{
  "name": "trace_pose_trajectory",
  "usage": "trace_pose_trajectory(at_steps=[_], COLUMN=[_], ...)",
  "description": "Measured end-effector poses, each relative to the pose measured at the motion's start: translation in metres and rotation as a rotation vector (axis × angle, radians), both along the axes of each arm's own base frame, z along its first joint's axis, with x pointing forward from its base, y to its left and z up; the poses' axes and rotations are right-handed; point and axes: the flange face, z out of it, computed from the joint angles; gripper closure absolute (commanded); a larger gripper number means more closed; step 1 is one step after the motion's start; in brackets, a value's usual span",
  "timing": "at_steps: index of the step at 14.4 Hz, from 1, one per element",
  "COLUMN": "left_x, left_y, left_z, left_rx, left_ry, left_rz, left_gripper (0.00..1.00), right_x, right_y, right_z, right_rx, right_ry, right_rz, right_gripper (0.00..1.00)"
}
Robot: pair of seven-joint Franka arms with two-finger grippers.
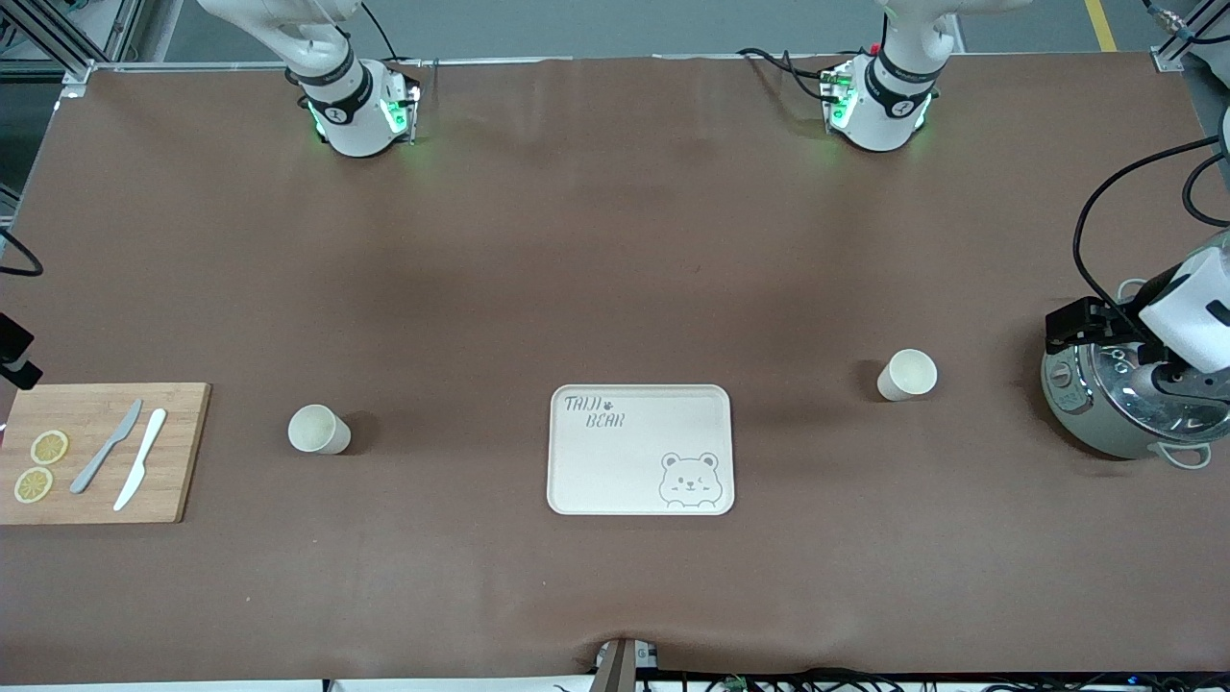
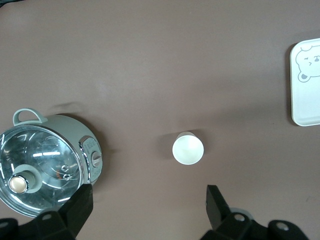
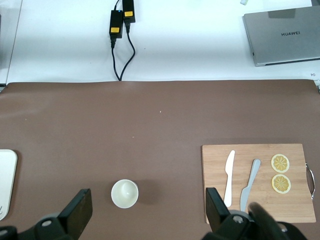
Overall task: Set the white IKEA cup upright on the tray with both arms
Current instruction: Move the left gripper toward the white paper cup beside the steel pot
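Observation:
The cream tray [image 1: 639, 450] with the bear face lies flat mid-table; its corner shows in the left wrist view [image 2: 306, 85]. One white cup [image 1: 907, 375] stands upright toward the left arm's end, between the tray and a pot; it also shows in the left wrist view [image 2: 188, 148]. A second white cup [image 1: 318, 429] stands upright toward the right arm's end, also in the right wrist view [image 3: 124, 193]. My left gripper [image 1: 1076, 325] [image 2: 148, 202] is open and empty, high by the pot. My right gripper [image 3: 148, 207] is open and empty, high above the table near the second cup; the front view shows only part of it.
A grey-green pot with a glass lid [image 1: 1124, 404] [image 2: 45, 167] stands at the left arm's end. A wooden cutting board [image 1: 101, 452] [image 3: 257, 182] with two knives and two lemon slices lies at the right arm's end. A laptop [image 3: 282, 35] lies off the table.

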Motion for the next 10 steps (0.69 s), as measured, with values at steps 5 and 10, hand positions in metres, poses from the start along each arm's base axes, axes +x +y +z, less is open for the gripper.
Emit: trace_pose_trajectory(at_steps=[5, 10], left_x=[0.009, 0.039], left_y=[-0.007, 0.002], left_z=[-0.014, -0.063], left_rx=[0.001, 0.000], left_ry=[-0.013, -0.035], left_rz=[0.058, 0.079], left_gripper=[0.00, 0.00], right_x=[0.021, 0.024], right_y=[-0.047, -0.033], right_z=[-0.029, -0.030], right_rx=[-0.014, -0.010], right_ry=[-0.049, -0.051], right_rz=[-0.065, -0.043], right_gripper=[0.00, 0.00])
